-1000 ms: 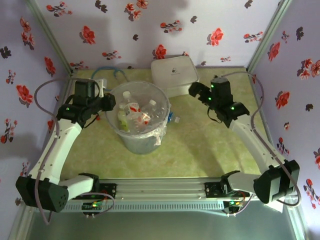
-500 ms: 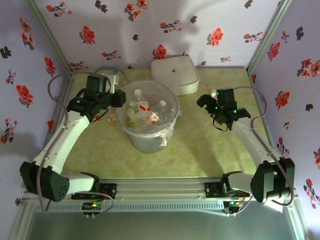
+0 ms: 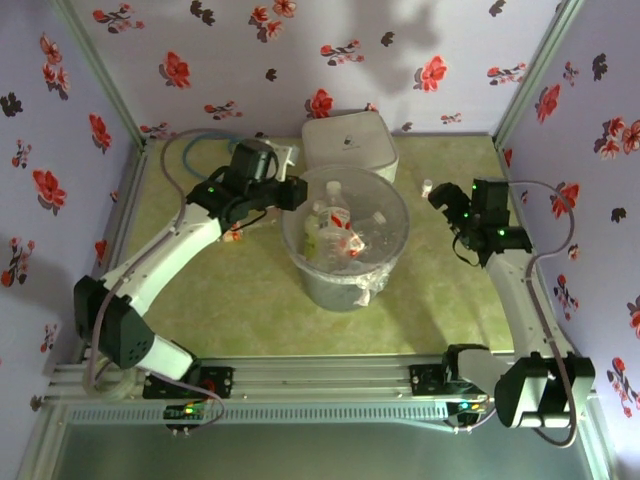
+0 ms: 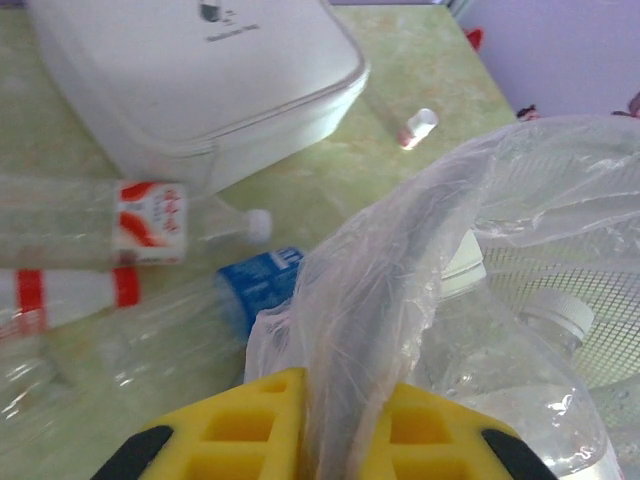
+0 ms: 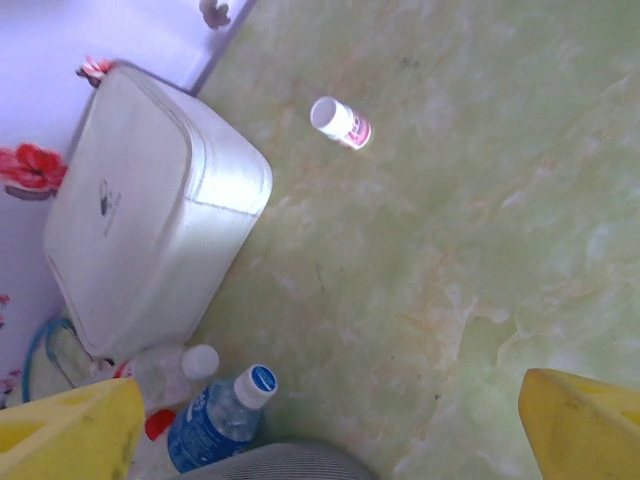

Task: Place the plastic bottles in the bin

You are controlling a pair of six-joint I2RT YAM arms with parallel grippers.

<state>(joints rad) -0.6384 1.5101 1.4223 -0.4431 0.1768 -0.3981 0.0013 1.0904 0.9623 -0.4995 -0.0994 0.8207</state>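
green tabletop (image 3: 250, 290); left hand (image 3: 292, 194) clenched on bin liner (image 4: 380, 260); right hand (image 5: 325, 425) released; labels on bottles (image 4: 150, 222) unreadable

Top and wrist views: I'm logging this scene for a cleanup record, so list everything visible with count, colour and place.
table: one, green marbled.
walls: three, lilac, red flowers.
bin: one, grey, mid-table.
bin liner: one, clear, over its rim.
bottles in bin: several, clear, white caps.
white box: one, white, rear centre.
bottles on table: at least three, clear, red-white or blue labels, lying by the box.
cap-like piece: one, white and red, right of the box.
cord: one, blue, looped left of the box.
left gripper: one, yellow jaws shut on the bin liner.
right gripper: one, yellow jaws open, right of the bin.
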